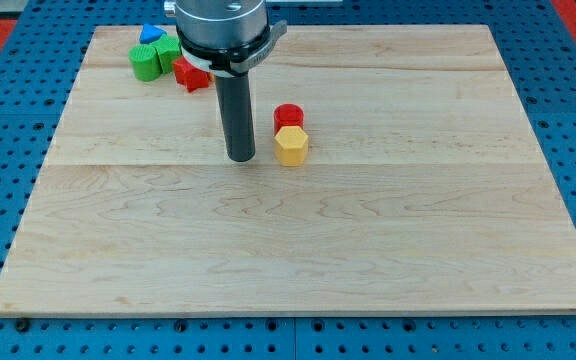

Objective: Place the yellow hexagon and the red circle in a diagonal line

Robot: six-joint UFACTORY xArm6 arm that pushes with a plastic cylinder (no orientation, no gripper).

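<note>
Just left of yellow hexagon point(291, 145), my tip point(241, 158), red circle point(288, 116) touching behind

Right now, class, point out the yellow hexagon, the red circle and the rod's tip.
yellow hexagon point(291, 143): camera view, its top face.
red circle point(288, 114): camera view, its top face.
my tip point(241, 158): camera view, the rod's very end, at the hexagon's left.

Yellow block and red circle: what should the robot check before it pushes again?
1. My tip in sight: ok.
2. Tip clear of the yellow hexagon, standing to its left in the view: ok.
3. Red circle touching the hexagon, just above it in the view: ok.
4. The two lie on a diagonal: not ok, nearly straight up and down.
5. Green blocks, the other red block and the blue block far off: ok.
</note>
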